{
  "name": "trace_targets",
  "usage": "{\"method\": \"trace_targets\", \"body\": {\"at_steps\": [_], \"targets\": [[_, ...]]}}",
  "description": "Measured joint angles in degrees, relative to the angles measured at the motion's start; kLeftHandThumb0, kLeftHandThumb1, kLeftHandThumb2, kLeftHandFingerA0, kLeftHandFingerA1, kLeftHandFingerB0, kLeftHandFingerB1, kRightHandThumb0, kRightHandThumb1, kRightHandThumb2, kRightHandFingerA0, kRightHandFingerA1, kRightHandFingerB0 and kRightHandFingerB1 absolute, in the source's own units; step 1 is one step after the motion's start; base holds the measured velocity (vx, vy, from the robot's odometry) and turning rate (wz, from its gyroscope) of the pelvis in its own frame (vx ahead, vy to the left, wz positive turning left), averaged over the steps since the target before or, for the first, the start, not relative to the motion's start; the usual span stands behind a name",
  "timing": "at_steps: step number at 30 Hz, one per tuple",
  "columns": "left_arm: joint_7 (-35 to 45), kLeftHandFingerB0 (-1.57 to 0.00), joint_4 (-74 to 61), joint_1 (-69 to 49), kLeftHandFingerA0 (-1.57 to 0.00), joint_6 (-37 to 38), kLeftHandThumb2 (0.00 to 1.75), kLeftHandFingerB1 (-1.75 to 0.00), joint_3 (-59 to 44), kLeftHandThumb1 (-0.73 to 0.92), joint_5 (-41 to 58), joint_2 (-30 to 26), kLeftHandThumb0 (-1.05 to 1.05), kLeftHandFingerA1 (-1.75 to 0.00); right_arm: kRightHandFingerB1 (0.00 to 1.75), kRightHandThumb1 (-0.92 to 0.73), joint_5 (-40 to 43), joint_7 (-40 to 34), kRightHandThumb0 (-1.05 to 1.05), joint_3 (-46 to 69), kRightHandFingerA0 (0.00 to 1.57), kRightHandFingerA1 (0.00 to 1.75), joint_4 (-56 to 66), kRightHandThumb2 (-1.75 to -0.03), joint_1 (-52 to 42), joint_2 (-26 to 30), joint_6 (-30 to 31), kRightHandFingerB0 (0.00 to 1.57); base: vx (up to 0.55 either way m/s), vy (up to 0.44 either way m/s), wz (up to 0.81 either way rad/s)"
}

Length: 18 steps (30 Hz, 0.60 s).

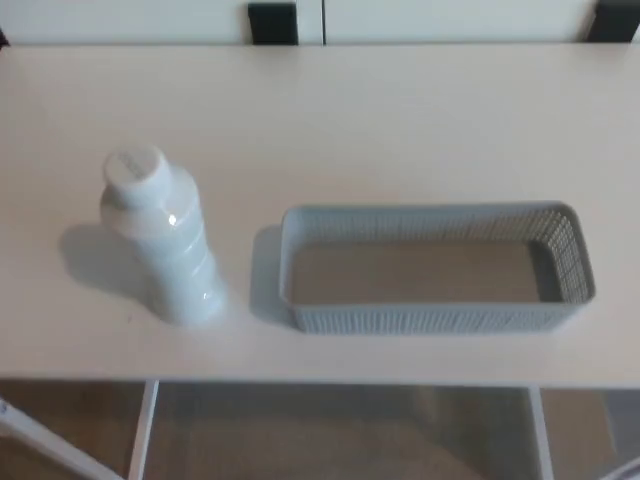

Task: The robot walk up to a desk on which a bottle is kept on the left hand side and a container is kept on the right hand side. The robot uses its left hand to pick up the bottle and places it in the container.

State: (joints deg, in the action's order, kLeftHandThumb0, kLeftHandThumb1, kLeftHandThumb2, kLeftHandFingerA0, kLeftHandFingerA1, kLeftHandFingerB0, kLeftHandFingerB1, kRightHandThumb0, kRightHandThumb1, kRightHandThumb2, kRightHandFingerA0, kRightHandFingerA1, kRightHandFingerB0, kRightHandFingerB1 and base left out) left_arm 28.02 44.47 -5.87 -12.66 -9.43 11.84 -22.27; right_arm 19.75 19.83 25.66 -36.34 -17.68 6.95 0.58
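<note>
Seen from above: the floor [330, 440] and white legs [142, 430] show below the near edge of the white bench [400, 120]. Close to that edge, a white bottle [160, 240] stands upright on the left, just beside but apart from a long grey mesh container [435, 268] on the right. Bare benchtop stretches behind both to the far edge. Neither hand is in view.

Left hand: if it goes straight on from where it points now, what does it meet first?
Cannot say: neither hand is in view, so no heading shows. The white bottle stands upright on the desk, left of the empty grey basket.
</note>
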Motion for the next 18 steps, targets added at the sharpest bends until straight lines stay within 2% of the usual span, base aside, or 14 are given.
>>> {"method": "trace_targets", "body": {"at_steps": [1, 2, 6, 9, 10, 14, 18], "targets": [[0.2, -0.20, -0.4, 0.0, -0.39, -1.0, 0.92, -0.53, 0.2, 0.48, 0.0, -0.3, -0.20, -0.62, 0.56, -0.32, 0.0, 0.1, -0.19, 0.0, 0.32, 0.62, -0.7, -0.83, 0.0, 0.1, -0.2, 0.24, 0.10, 0.012, -0.11], [0.4, -0.33, -0.5, 0.0, -0.50, -1.5, 0.60, -0.41, 0.4, 0.70, 0.0, -0.4, -0.26, -0.51, 0.57, -0.32, 0.0, 0.2, -0.19, -0.1, 0.32, 0.62, -1.0, -0.83, -0.1, 0.1, -0.4, 0.24, 0.11, 0.056, -0.19], [1.5, -0.33, -1.0, -0.6, -0.47, -4.0, 0.61, -0.41, 1.7, 0.72, -0.3, -1.3, -0.28, -0.51, 0.55, -0.33, 0.0, 0.8, -0.19, -0.2, 0.30, 0.61, -2.5, -0.83, -1.2, 0.1, -1.3, 0.21, 0.12, 0.133, -0.14], [2.4, -0.37, -1.1, -1.1, -0.47, -5.2, 0.60, -0.43, 2.3, 0.71, -0.5, -2.2, -0.27, -0.50, 0.55, -0.30, 0.0, 1.2, -0.20, -0.4, 0.35, 0.63, -3.0, -0.82, -2.2, 0.0, -1.6, 0.22, 0.18, 0.238, -0.16], [2.7, -0.51, -1.1, -1.6, -0.54, -5.9, 0.59, -0.46, 2.2, 0.65, -0.5, -3.4, -0.28, -0.51, 0.55, -0.32, 0.0, 1.5, -0.20, -0.5, 0.31, 0.62, -3.0, -0.83, -2.4, 0.0, -1.7, 0.22, 0.18, 0.232, 0.10], [4.0, -0.54, -3.5, -4.6, -0.59, -7.1, 0.59, -0.45, 1.8, 0.64, -0.4, -6.0, -0.31, -0.50, 0.55, -0.31, -0.1, 1.9, -0.20, -0.7, 0.37, 0.63, -3.5, -0.82, -3.4, 0.0, -2.3, 0.23, 0.07, 0.082, 0.04], [6.5, -0.54, -6.3, -9.2, -0.62, -8.2, 0.58, -0.48, 0.6, 0.62, 0.2, -8.1, -0.31, -0.52, 0.54, -0.33, -0.2, 2.0, -0.19, -0.9, 0.35, 0.62, -4.1, -0.83, -3.7, 0.0, -2.9, 0.20, 0.08, -0.034, 0.06]]}}
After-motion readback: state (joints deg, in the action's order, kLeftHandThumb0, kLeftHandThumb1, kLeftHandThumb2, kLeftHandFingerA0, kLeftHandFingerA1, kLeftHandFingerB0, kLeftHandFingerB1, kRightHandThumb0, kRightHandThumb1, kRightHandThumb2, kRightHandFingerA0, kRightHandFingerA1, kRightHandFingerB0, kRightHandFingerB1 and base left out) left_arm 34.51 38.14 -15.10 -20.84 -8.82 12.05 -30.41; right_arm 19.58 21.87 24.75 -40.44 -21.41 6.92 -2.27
